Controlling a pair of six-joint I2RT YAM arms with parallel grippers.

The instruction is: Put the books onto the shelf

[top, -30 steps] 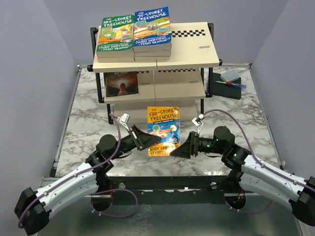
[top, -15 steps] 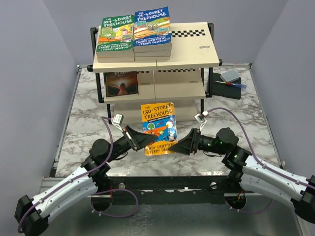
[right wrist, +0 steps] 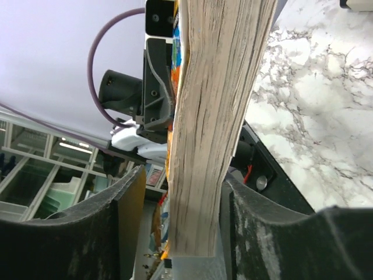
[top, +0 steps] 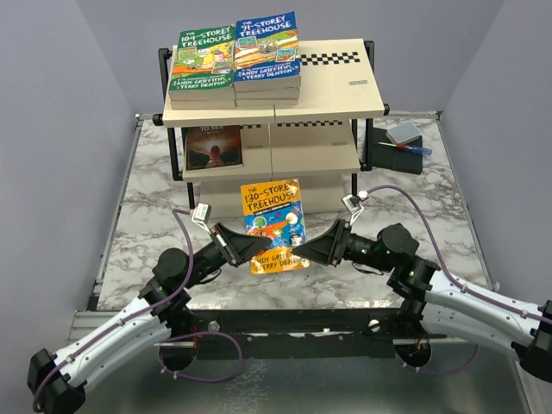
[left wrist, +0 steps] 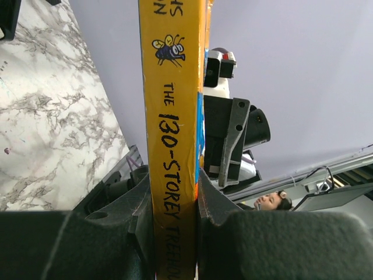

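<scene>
The book [top: 274, 216] has a glossy orange cover and rough cream paper edges; the counter [top: 147, 224] looks smooth and marbled; the shelf [top: 345, 97] frame is black metal.

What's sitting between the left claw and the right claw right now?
The orange 130-Storey Treehouse book, seen from the top camera: the left claw grips its spine side, and the right claw straddles its page edge.

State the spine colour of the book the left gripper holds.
Yellow-orange spine with black lettering, clearest in the left wrist view.
</scene>
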